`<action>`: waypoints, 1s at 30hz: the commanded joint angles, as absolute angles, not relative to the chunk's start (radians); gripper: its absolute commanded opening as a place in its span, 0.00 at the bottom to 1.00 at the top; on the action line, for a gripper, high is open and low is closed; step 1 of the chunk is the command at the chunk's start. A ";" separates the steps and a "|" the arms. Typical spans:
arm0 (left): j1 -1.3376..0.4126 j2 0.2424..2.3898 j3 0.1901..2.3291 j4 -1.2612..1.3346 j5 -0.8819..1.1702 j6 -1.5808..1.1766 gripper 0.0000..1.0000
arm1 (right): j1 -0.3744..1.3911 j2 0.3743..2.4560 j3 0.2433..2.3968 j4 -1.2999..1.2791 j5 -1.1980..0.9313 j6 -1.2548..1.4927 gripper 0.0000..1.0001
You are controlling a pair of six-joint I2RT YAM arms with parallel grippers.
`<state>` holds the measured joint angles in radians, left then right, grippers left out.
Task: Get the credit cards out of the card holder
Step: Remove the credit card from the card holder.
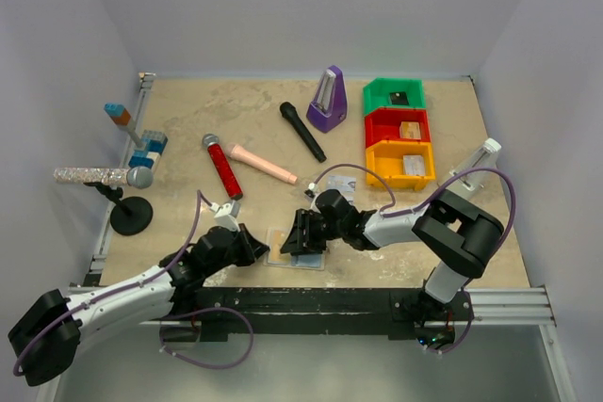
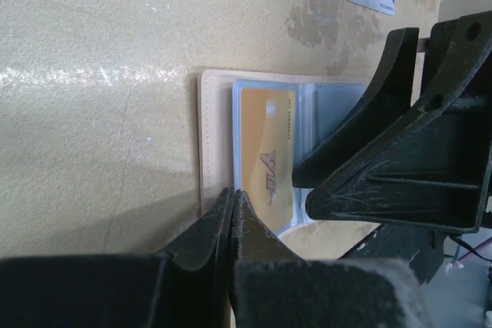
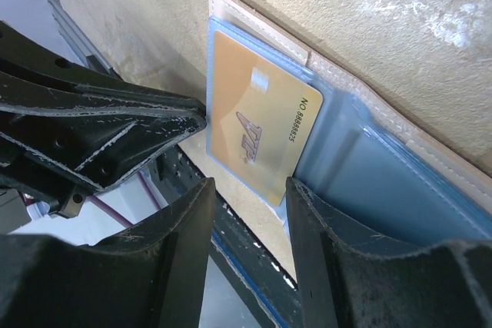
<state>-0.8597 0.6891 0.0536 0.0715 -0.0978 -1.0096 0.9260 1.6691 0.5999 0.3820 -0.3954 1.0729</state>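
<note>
- In the top view, the card holder (image 1: 283,259) was seen lying open on the bench (image 1: 245,110). It was flanked by the left hand (image 1: 259,249) and the right hand (image 1: 303,233), both lowered close to it. A loose pale card (image 1: 341,187) lay on the bench behind the right hand, apart from the holder.
- In the left wrist view, the left hand (image 2: 233,199) was shown with its fingers pressed together and nothing between them. Its tips were set against the beige edge of the card holder (image 2: 215,128). An orange card (image 2: 267,160) was seen just beyond those tips, tucked in the blue panel nearest them. The right hand (image 2: 304,190) was seen reaching in from the opposite side, over the other panel and close beside the orange card.
- In the right wrist view, the right hand (image 3: 250,186) was shown with its fingers spread partway and nothing pinched. The near edge of the orange card (image 3: 261,124) lay just ahead of the gap. The closed tips of the left hand (image 3: 196,120) were seen beside the far side of that card, at the edge of the card holder (image 3: 400,190).
</note>
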 commanded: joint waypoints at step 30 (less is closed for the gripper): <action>-0.864 0.650 0.087 0.127 -0.121 -0.976 0.00 | 0.916 1.638 0.578 0.287 -0.319 1.039 0.53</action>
<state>-0.8597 0.6506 0.0540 0.0551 -0.1337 -1.0023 0.9222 1.6482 0.5980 0.3557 -0.3801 1.0695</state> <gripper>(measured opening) 0.016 0.525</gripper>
